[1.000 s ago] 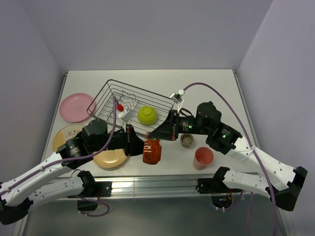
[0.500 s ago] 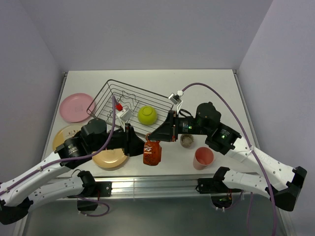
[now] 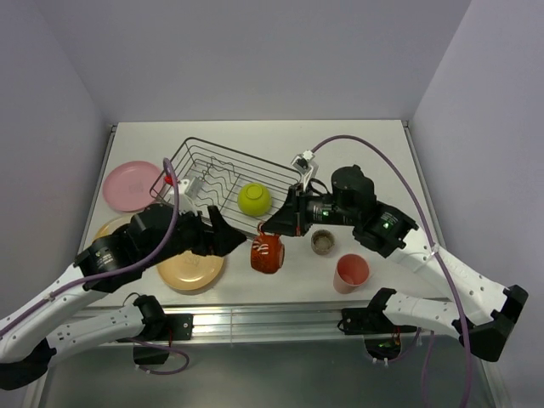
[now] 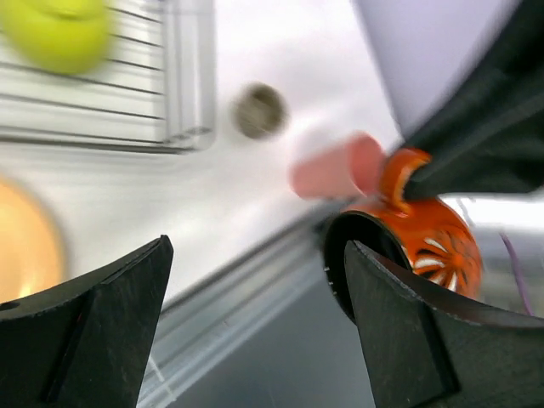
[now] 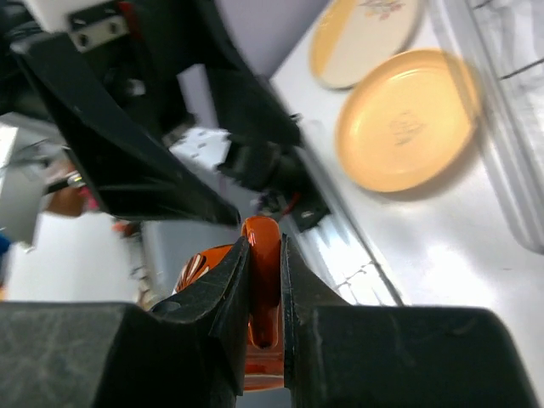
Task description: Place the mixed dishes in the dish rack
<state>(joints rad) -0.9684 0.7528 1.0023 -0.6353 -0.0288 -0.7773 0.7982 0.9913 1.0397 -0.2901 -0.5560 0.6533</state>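
Moved: the left gripper (image 3: 226, 233) has let go of the small red mug (image 3: 266, 253) and drawn back toward its own side, so the mug now hangs from the right gripper (image 3: 270, 228) alone.
Mug: it is held by its handle just below the right fingertips and seems lifted off the table. The left wrist view shows its dark mouth turned toward the left gripper.
Right gripper: it is clamped on the handle, and its wrist view shows both fingers (image 5: 228, 285) pinching the orange-red loop.
Left gripper: its jaws stand wide apart with nothing between them, and the mug sits just past its right finger.
Doing the step well: my judgement is to keep the pinch firm, because the mug can swing on so thin a handle. It should rise above the near wire rim of the dish rack (image 3: 223, 166), just ahead and left of the right gripper, before it is lowered into a free bay.
Around: the lime-green bowl (image 3: 254, 199) sits in the rack directly ahead of the right gripper. The grey-beige cup (image 3: 323, 243) stands beside the right wrist, with the salmon-pink tumbler (image 3: 351, 272) nearer the bases.
Plates: the tan-orange plate (image 3: 192, 270) lies under the left gripper. The cream plate (image 3: 115, 229) is partly hidden by the left arm. The pink plate (image 3: 132, 184) lies beyond it, beside the rack.
In the way: the bowl fills the spot straight ahead. The open left fingers are close on the mug's left and probably need to clear first.
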